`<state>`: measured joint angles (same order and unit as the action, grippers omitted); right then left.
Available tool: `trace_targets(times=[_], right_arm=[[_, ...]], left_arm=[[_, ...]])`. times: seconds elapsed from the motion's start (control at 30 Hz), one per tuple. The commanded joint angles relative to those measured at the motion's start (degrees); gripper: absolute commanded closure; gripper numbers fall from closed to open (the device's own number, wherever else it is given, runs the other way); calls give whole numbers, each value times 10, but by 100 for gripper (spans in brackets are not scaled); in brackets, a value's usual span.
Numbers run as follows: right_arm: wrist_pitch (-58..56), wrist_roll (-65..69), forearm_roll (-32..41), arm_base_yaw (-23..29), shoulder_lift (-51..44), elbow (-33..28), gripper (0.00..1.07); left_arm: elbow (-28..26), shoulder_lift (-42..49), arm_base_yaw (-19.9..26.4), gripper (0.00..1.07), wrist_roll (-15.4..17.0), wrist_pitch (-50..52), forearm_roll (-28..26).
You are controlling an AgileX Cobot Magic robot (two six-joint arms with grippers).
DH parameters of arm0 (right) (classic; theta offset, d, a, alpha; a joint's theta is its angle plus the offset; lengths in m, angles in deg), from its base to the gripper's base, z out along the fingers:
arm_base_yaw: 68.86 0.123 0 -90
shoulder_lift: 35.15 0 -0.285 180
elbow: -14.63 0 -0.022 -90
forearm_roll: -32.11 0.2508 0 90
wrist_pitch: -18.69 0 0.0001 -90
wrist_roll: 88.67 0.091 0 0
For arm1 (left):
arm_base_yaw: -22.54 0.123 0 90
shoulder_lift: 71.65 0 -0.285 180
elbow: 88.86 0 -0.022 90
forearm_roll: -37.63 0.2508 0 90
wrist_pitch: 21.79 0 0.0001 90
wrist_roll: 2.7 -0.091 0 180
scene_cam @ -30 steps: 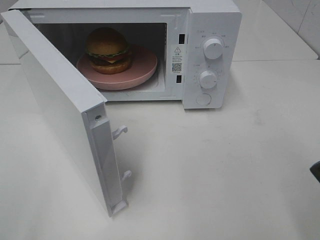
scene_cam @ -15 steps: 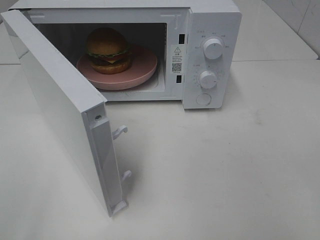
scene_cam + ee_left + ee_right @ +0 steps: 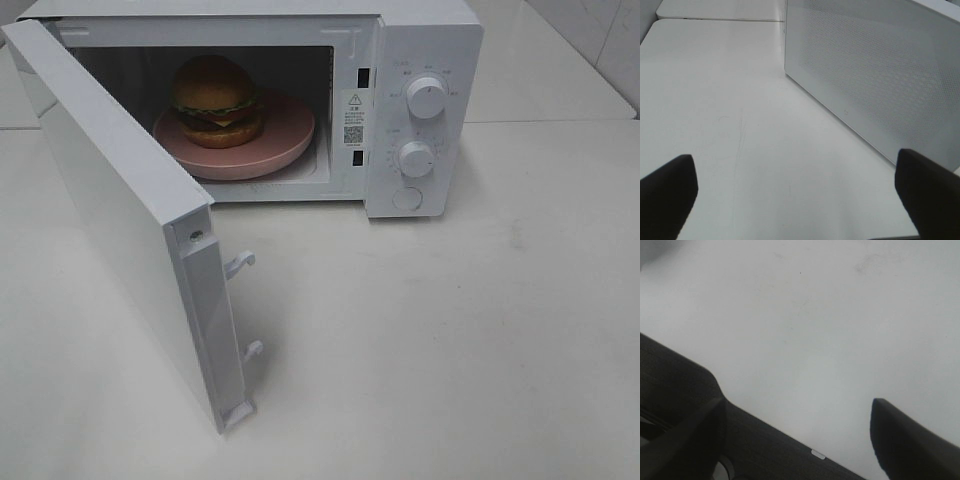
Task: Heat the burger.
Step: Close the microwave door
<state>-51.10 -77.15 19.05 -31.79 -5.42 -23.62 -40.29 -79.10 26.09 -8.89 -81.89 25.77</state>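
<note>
Glossy golden-brown burger (image 3: pixel 215 100): near middle of round pink plate (image 3: pixel 290 135), inside open white microwave (image 3: pixel 425 60), well apart from my grippers | my left gripper (image 3: pixel 795 180): spread, empty, facing its door (image 3: pixel 875 75) | my right gripper (image 3: pixel 800 425): spread, empty, over white table (image 3: pixel 815 315)

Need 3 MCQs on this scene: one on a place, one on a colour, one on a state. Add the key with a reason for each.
1. Where is the burger?
A) in front of the microwave
B) on the plate inside the microwave
C) on top of the microwave

2. What colour is the plate?
A) blue
B) pink
C) black

3. The door is:
A) shut
B) taken off
C) swung open

Key:
1 B: the burger sits on the plate inside.
2 B: the plate's rim shows pink.
3 C: the door stands out at an angle, with its latch hooks exposed.
</note>
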Motion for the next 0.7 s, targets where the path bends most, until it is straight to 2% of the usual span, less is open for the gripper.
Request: trace_targets(times=[0.03, 0.17, 0.23, 0.27, 0.33, 0.47, 0.5, 0.7], right_arm=[[-29, 7, 6, -17, -31, -24, 31], [-27, 7, 11, -48, -54, -52, 31], [-18, 5, 19, -86, -82, -70, 31], [-18, 5, 19, -86, -82, -70, 31], [15, 4, 25, -139, -115, -73, 31], [44, 2, 43, -176, -143, -76, 31], [60, -3, 57, -201, -158, -78, 31], [77, -34, 80, -259, -192, -84, 31]], left_arm=[[1, 14, 3, 4, 2, 8, -2], [1, 14, 3, 4, 2, 8, -2], [1, 14, 3, 4, 2, 8, -2], [1, 14, 3, 4, 2, 8, -2], [1, 14, 3, 4, 2, 8, -2], [1, 14, 3, 4, 2, 8, -2], [1, 14, 3, 4, 2, 8, -2], [1, 14, 3, 4, 2, 8, -2]])
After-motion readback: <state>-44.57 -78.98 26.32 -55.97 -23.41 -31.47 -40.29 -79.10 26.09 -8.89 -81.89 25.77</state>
